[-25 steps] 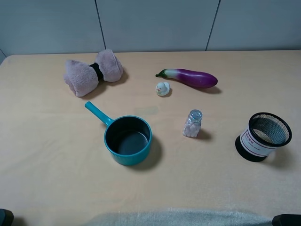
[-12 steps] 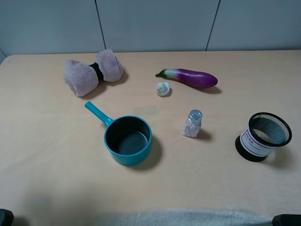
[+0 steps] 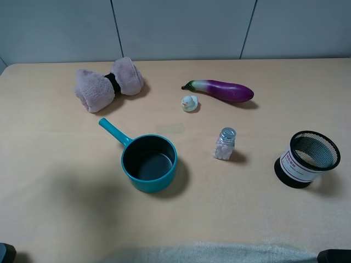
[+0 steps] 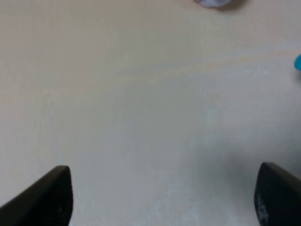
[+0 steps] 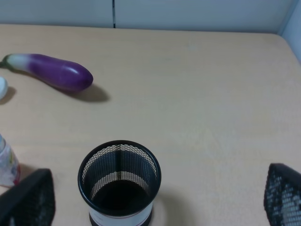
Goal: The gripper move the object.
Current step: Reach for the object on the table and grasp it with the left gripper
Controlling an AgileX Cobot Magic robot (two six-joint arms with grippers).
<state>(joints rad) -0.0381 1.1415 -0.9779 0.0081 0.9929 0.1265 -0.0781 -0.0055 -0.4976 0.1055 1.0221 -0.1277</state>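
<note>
1. The left gripper (image 4: 162,197) is open: its two black fingertips (image 4: 47,197) sit at opposite corners of the left wrist view, with only bare tabletop (image 4: 141,117) between them and nothing held.
2. The right gripper (image 5: 155,197) is also spread wide and holds nothing. It is held back in front of a black mesh pen cup (image 5: 120,160), which stands upright between its fingertips (image 5: 28,197) in that view.
3. The dusty-pink towel bundle (image 3: 109,83), cinched in the middle by a black band, lies at the far left of the tabletop (image 3: 55,164), close to the back edge and touching no other thing.
4. A teal saucepan (image 3: 148,183) stands nearer the front than the bundle, its handle pointing back and left toward it.
5. A glossy purple eggplant (image 3: 222,90) lies to the right of the bundle, well apart from it, with a small pale duck-like toy (image 3: 190,103) just in front of its stem end.
6. A clear shaker (image 3: 225,144) with a metal lid stands upright between the saucepan and the mesh pen cup (image 3: 296,167), which is at the right.
7. A strip of grey fabric (image 3: 203,253) runs along the front edge.
</note>
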